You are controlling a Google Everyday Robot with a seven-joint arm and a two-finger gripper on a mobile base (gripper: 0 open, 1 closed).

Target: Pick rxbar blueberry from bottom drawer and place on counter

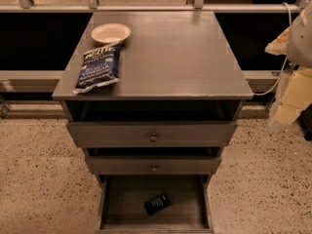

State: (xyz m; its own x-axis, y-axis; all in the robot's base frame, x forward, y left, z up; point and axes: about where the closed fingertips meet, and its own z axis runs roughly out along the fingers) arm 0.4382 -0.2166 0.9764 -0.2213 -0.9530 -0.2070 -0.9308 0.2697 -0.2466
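Note:
The rxbar blueberry (157,204), a small dark flat bar with pale print, lies tilted on the floor of the open bottom drawer (122,199), near the middle. The counter (180,57) is the wide grey-brown top of the cabinet. My gripper (290,94) shows as a pale yellowish shape at the right edge of the view, well above and to the right of the drawer and off the side of the counter. It holds nothing that I can see.
A blue chip bag (98,68) lies on the counter's left front part, with a pale round bowl (110,32) behind it. Two shallower knobbed drawers (153,136) stand partly pulled out above the bottom one. Speckled floor lies on both sides.

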